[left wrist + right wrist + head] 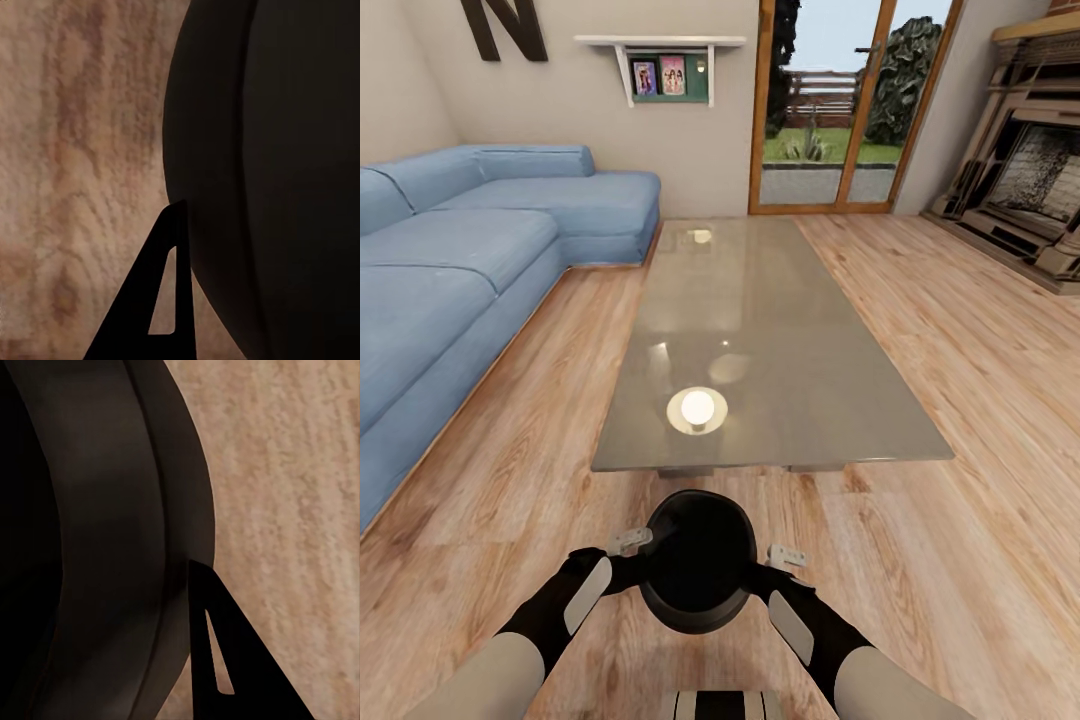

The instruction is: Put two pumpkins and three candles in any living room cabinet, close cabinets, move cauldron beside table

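Head view: the cauldron [698, 560] hangs low centre, just short of the table [810, 400], with the left tool [630, 545] and right tool [785, 556] pinching opposite rim sides to share its bulk. Wrist views: one finger [161, 292] outside the wall.

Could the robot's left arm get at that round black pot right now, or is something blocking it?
Probably yes. The left gripper already sits against the side of the round matte black cauldron, with the right gripper on the opposite side. Nothing stands between them; in the left wrist view, one finger lies beside the pot's wall.
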